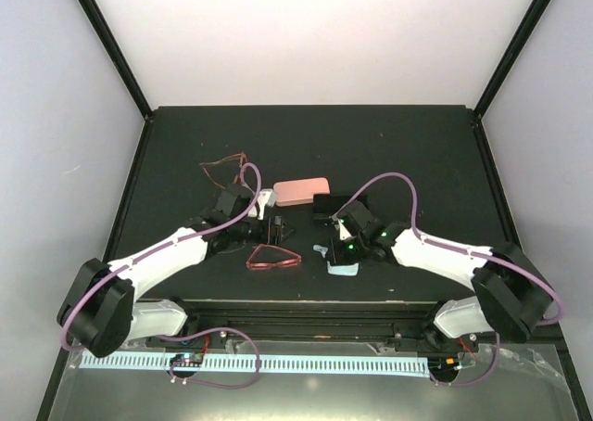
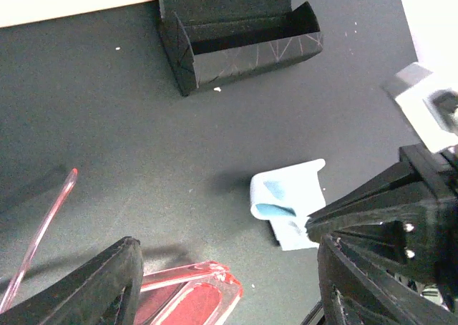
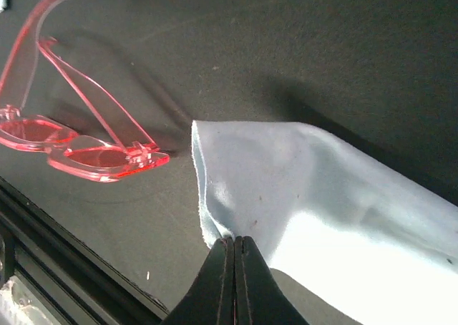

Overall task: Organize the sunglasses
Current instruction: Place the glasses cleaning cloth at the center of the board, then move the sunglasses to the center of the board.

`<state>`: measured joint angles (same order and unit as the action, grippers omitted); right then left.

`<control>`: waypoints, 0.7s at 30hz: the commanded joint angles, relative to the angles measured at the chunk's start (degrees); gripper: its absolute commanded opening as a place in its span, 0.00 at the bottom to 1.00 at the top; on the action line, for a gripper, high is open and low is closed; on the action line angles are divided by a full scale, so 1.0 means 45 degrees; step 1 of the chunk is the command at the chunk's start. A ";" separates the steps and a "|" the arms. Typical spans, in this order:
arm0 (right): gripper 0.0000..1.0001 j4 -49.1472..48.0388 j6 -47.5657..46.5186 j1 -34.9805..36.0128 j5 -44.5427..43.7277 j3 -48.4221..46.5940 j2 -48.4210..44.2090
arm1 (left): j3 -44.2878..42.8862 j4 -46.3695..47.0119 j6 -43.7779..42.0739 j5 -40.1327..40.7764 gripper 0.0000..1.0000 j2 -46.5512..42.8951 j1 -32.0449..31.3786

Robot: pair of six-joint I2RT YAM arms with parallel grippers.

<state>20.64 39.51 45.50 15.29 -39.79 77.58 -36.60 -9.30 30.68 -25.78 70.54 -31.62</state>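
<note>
The red-pink sunglasses [image 1: 271, 257] lie unfolded on the black table near its front edge. My left gripper [image 1: 276, 230] hovers just behind them, open. In the left wrist view [image 2: 225, 257] one red lens corner [image 2: 189, 296] shows between the spread fingers. The brownish-amber sunglasses [image 1: 222, 168] lie further back on the left, away from both grippers. My right gripper [image 3: 235, 243] is shut on an edge of a light blue cloth [image 3: 308, 189], with the red-pink pair [image 3: 79, 149] a little to its left. From above, that gripper [image 1: 345, 257] sits over the cloth [image 1: 345, 270].
A pink case [image 1: 301, 191] lies shut at the table's middle. Beside it a black case [image 1: 332, 205] stands open, its hollow [image 2: 240, 35] showing in the left wrist view. The cloth [image 2: 290, 203] lies in front of it. The table's front rail [image 3: 64, 253] runs close by.
</note>
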 commanded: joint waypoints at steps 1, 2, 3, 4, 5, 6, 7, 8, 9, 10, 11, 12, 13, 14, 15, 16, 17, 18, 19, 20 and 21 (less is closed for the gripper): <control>0.04 -0.1216 -0.0394 -0.0001 0.1138 -0.0132 0.0861 | 0.0083 0.0464 0.0267 -0.0227 0.67 0.0210 -0.0111; 0.06 -0.1461 -0.0356 0.0001 0.1269 -0.0082 0.0987 | 0.0086 0.0441 0.0277 -0.0223 0.67 0.0221 -0.0136; 0.09 -0.1645 -0.0326 0.0006 0.1336 -0.0039 0.1059 | 0.0086 0.0428 0.0273 -0.0227 0.67 0.0237 -0.0161; 0.10 -0.1722 -0.0323 0.0000 0.1337 -0.0014 0.1155 | 0.0103 0.0426 0.0275 -0.0218 0.67 0.0241 -0.0193; 0.11 -0.1766 -0.0322 0.0006 0.1303 -0.0024 0.1229 | 0.0124 0.0426 0.0306 -0.0220 0.68 0.0242 -0.0210; 0.11 -0.1803 -0.0332 0.0002 0.1287 -0.0025 0.1294 | 0.0125 0.0426 0.0297 -0.0237 0.68 0.0269 -0.0263; 0.10 -0.1852 -0.0358 0.0007 0.1314 -0.0010 0.1353 | 0.0125 0.0426 0.0310 -0.0249 0.68 0.0294 -0.0314; 0.09 -0.1909 -0.0361 0.0002 0.1330 0.0022 0.1415 | 0.0125 0.0443 0.0326 -0.0258 0.68 0.0341 -0.0386; 0.09 -0.1985 -0.0351 0.0004 0.1329 0.0059 0.1456 | 0.0111 0.0467 0.0348 -0.0298 0.68 0.0381 -0.0463; 0.09 -0.2050 -0.0343 -0.0003 0.1329 0.0098 0.1510 | 0.0097 0.0483 0.0378 -0.0308 0.68 0.0437 -0.0527; 0.09 -0.2090 -0.0323 -0.0011 0.1339 0.0110 0.1595 | 0.0090 0.0528 0.0398 -0.0323 0.68 0.0486 -0.0622; 0.09 -0.2161 -0.0322 0.0000 0.1362 0.0112 0.1679 | 0.0070 0.0566 0.0438 -0.0328 0.68 0.0543 -0.0700; 0.08 -0.2253 -0.0308 0.0009 0.1399 0.0112 0.1768 | 0.0050 0.0614 0.0489 -0.0341 0.68 0.0553 -0.0776; 0.08 -0.2345 -0.0286 0.0024 0.1448 0.0112 0.1854 | 0.0031 0.0657 0.0532 -0.0342 0.68 0.0549 -0.0871; 0.05 -0.2466 -0.0276 0.0026 0.1529 0.0112 0.1958 | 0.0018 0.0714 0.0601 -0.0362 0.68 0.0886 -0.0949; 0.02 -0.2565 -0.0238 0.0058 0.1586 0.0085 0.2049 | 0.0009 0.0777 0.0665 -0.0371 0.68 0.1003 -0.1059; 0.01 -0.2591 -0.0202 0.0087 0.1564 0.0047 0.2148 | 0.0008 0.0865 0.0749 -0.0405 0.67 0.1079 -0.1148; 0.01 -0.2619 -0.0146 0.0112 0.1512 0.0045 0.2202 | 0.0008 0.0964 0.0828 -0.0487 0.66 0.1174 -0.1235; 0.01 -0.2696 -0.0061 0.0137 0.1452 0.0077 0.2219 | 0.0011 0.1087 0.0914 -0.0612 0.64 0.1252 -0.1326; 0.01 -0.2718 0.0040 0.0133 0.1291 0.0105 0.2216 | 0.0023 0.1251 0.1012 -0.0784 0.63 0.1342 -0.1408; 0.01 -0.2672 0.0138 0.0128 0.0936 0.0128 0.2189 | 0.0042 0.1437 0.1147 -0.0952 0.60 0.1463 -0.1516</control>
<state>10.70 38.92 45.74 21.37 -39.70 87.22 -36.07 -6.87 33.54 -26.85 75.64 -36.80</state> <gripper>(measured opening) 0.017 0.635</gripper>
